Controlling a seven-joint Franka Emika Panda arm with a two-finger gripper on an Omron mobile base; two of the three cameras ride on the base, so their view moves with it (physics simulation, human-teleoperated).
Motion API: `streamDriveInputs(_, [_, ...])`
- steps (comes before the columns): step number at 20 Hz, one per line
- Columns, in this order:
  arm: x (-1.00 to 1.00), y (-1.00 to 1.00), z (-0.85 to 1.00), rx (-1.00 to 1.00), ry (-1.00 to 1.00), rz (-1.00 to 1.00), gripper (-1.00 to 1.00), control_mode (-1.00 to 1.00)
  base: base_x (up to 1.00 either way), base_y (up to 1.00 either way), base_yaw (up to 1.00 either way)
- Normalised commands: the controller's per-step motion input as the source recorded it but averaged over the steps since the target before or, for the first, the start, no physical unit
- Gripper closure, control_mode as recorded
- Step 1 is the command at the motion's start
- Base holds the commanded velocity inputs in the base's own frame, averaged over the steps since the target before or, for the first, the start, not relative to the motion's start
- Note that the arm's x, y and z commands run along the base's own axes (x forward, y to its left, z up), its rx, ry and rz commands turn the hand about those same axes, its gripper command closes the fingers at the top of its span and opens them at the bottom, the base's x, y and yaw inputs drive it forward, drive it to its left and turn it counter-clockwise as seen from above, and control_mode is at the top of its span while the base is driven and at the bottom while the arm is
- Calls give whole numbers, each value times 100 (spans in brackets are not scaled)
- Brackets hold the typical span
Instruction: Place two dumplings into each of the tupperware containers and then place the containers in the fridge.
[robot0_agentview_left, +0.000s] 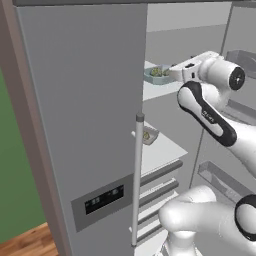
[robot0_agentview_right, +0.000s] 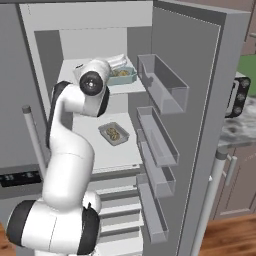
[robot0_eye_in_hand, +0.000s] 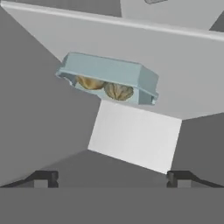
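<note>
The fridge (robot0_agentview_right: 90, 37) stands with its right door swung open. On its upper white shelf sits the pale blue-green tupperware container (robot0_agentview_right: 122, 75) (robot0_agentview_left: 157, 75), with two dumplings (robot0_eye_in_hand: 119, 92) inside; the rolled hand view shows it upside down (robot0_eye_in_hand: 109, 76). A shallow grey container (robot0_agentview_right: 113, 133) (robot0_agentview_left: 149, 135) holding dumplings rests on the shelf below. My gripper (robot0_eye_in_hand: 111, 179) (robot0_agentview_left: 172, 74) is open just in front of the blue-green tub, a short way back from it, nothing between its fingers.
Clear door bins (robot0_agentview_right: 162, 82) line the open right door (robot0_agentview_right: 200, 100), close beside my arm. The closed left door (robot0_agentview_left: 80, 100) carries a long bar handle (robot0_agentview_left: 138, 175) and a dark display panel (robot0_agentview_left: 104, 199). White drawers (robot0_agentview_right: 120, 200) sit below the shelves.
</note>
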Motion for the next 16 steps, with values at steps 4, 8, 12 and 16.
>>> streamDriveInputs(4, [-100, 22, 1, -6, -29, -29, -100, -100, 0, 0, 0])
streamDriveInputs(8, [-100, 34, 0, -17, -10, -25, -100, -100, 0, 0, 0])
streamDriveInputs(12, [-100, 11, 4, -16, 0, -20, -100, -100, 0, 0, 0])
streamDriveInputs(16, [-100, 0, 1, -12, 0, -8, -100, -100, 0, 0, 0])
